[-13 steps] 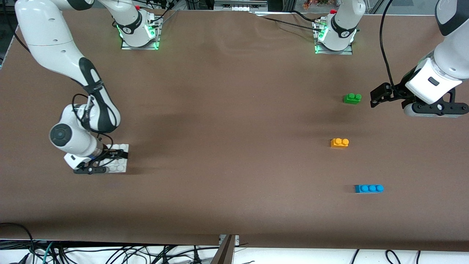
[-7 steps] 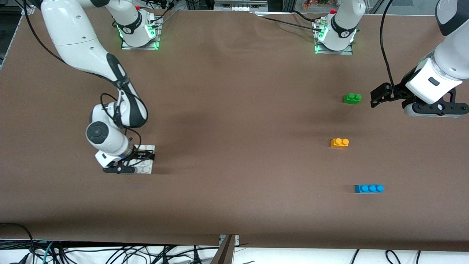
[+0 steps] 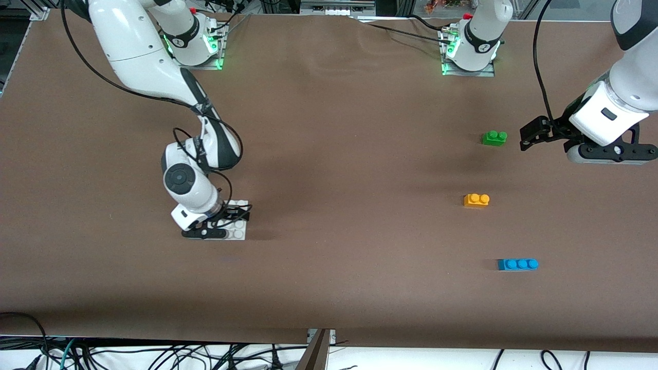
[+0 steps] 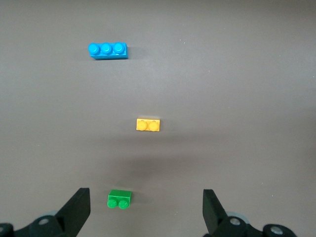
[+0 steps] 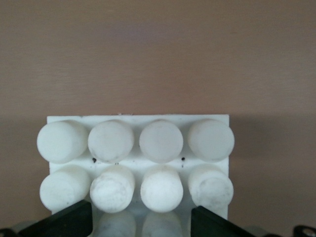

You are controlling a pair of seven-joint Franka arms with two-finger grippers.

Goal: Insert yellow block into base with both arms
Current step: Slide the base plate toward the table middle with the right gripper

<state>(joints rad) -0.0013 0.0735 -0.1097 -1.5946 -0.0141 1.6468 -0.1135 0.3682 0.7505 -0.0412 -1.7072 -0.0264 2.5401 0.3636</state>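
Yellow block [image 3: 476,200]: small orange-yellow 2-stud brick, studs up, flat on worktop toward left arm's end, alone, betw green & blue bricks. Base [image 3: 238,225]: white square stud plate, studs up, flat, toward right arm's end, right arm's jaws over it, well apart from block

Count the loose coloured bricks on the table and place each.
3, toward the left arm's end: green brick farthest from the front camera, yellow block between, blue brick nearest. None looks hidden.
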